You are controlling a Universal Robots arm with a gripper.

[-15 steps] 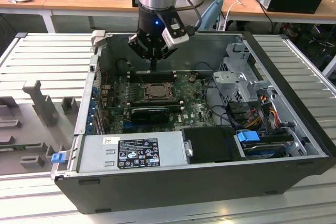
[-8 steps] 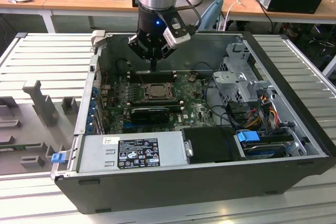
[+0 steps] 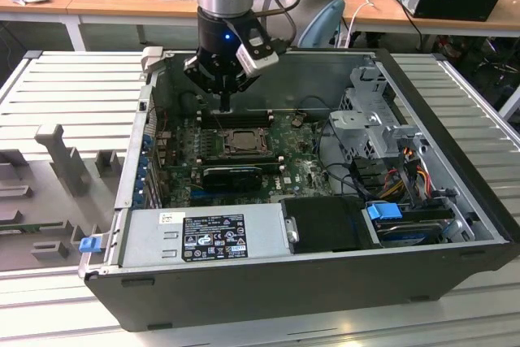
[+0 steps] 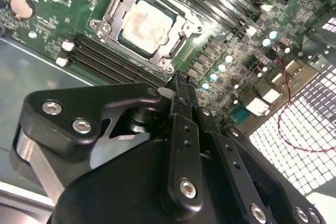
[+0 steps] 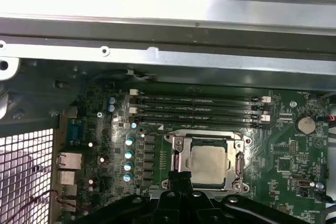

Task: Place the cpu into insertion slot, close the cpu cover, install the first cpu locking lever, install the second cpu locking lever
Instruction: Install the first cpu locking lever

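On the exterior view's left a grey moulded tray [image 3: 49,176] is lying on the ribbed table [image 3: 81,79], just beside the open computer case [image 3: 325,282]; a silver power supply [image 3: 203,237] is sitting along the case's near wall. Further along, the arm is reaching down into the case, and the gripper [image 3: 225,108] is hanging with its tip over the long black memory slots [image 3: 236,117], just behind the socket; the second wrist view is showing the fingers [image 4: 178,129] pressed together into one narrow point, closed and holding nothing that I can see. That point is standing near a corner of the insertion slot [image 5: 242,141], close to the board but whether touching it I cannot tell.

The cpu [image 4: 146,24] is already sitting flat in the insertion slot, its pale face showing through the square cut-out; the cpu cover [image 4: 118,6] is lying down over it, framing the chip on all sides in both wrist views. Whether the locking levers are hooked under their catches I cannot tell.

The green motherboard [image 3: 301,172] is spreading out around the socket, with a round coin battery [image 5: 304,124] near the memory slots. Toward the exterior view's right a metal drive cage [image 3: 370,123] is standing inside the case, and a blue latch [image 3: 384,211] is sitting near it among coloured cables [image 3: 410,172].
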